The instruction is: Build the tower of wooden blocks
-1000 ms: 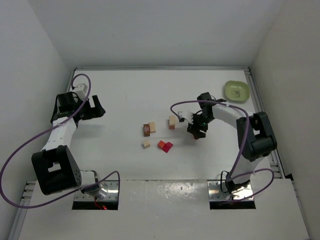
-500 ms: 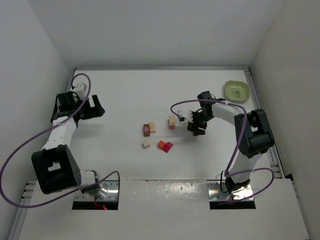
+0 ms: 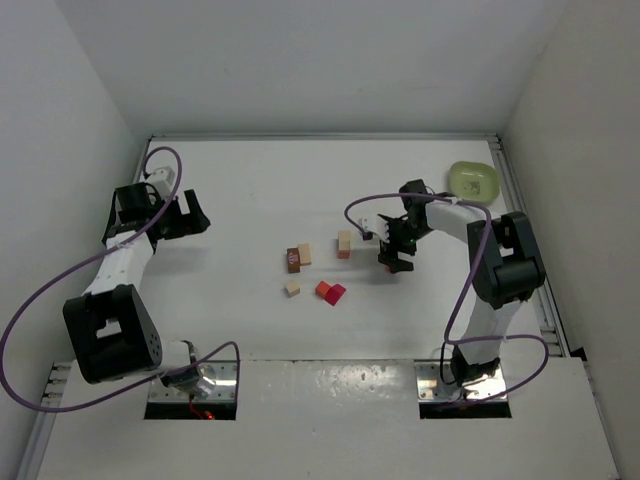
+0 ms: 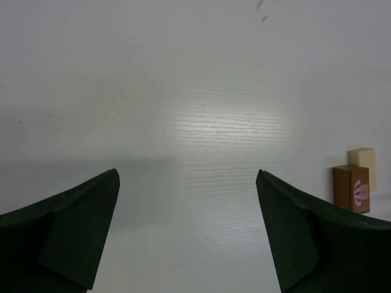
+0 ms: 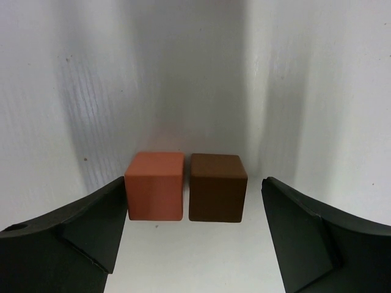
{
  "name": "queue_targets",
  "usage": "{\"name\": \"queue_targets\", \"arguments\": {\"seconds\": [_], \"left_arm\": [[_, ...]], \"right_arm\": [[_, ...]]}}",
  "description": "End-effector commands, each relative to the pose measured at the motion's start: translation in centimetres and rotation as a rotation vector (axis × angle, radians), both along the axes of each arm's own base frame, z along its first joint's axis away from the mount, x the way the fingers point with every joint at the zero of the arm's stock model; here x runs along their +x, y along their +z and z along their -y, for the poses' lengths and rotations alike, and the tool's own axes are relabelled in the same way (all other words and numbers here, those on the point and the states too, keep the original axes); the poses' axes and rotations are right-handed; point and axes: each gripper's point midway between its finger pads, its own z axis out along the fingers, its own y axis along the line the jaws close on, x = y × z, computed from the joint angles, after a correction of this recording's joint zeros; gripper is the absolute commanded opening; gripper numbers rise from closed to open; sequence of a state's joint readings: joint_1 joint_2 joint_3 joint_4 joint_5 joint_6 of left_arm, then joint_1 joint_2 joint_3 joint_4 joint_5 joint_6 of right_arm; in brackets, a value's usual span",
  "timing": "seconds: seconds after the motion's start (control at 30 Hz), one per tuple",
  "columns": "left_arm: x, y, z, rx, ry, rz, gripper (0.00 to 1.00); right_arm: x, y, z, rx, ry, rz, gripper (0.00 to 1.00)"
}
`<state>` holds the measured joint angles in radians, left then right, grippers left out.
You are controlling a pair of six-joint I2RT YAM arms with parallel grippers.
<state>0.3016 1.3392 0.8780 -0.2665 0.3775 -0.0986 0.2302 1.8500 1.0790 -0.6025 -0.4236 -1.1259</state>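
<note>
White matte table (image 3: pixel 250 190) w/ plain white walls (image 3: pixel 300 70) on 3 sides, green bowl (image 3: pixel 474 181) in far-R corner; L gripper (image 3: pixel 197 218) spread wide over bare top, R gripper (image 3: pixel 396 262) fingers apart, gripping nothing, orange block (image 5: pixel 154 185) + brown block (image 5: pixel 217 187) side by side betw them, tower (image 3: pixel 344 243) mid-table just L of it.

Legible text: none.
Brown block (image 4: pixel 347 183) carries a red-and-white sticker (image 4: pixel 360 191), print too small to read.

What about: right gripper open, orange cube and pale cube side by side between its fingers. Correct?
No: beside the orange cube, the right wrist view shows a dark brown cube, not pale. The right gripper is open.
</note>
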Motion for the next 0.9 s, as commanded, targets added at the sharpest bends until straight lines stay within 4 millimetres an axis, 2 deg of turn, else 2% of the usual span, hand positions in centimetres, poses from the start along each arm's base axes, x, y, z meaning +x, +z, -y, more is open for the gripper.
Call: {"name": "queue_targets", "arguments": {"seconds": [0.0, 0.13, 0.27, 0.4, 0.7, 0.87], "left_arm": [[1.4, 2.0, 0.0, 0.01, -0.004, 0.066, 1.0], [1.4, 2.0, 0.0, 0.01, -0.004, 0.066, 1.0], [1.4, 2.0, 0.0, 0.002, 0.001, 0.065, 1.0], [1.4, 2.0, 0.0, 0.002, 0.001, 0.065, 1.0], [1.4, 2.4, 0.0, 0.005, 0.001, 0.073, 1.0], [1.2, 2.0, -0.1, 0.008, 0.008, 0.063, 1.0]], "right_arm": [[0.9, 1.3, -1.1, 0.064, 0.039, 0.02, 0.88], [1.1, 1.7, -1.3, 0.073, 0.034, 0.003, 0.88], [0.8, 1.8, -1.3, 0.072, 0.039, -0.012, 0.83], [0.6, 1.5, -1.2, 0.064, 0.04, -0.032, 0.81], [0.1, 0.9, -1.0, 0.048, 0.028, -0.059, 0.81], [-0.5, 0.8, -1.0, 0.051, 0.038, -0.064, 0.66]]}}
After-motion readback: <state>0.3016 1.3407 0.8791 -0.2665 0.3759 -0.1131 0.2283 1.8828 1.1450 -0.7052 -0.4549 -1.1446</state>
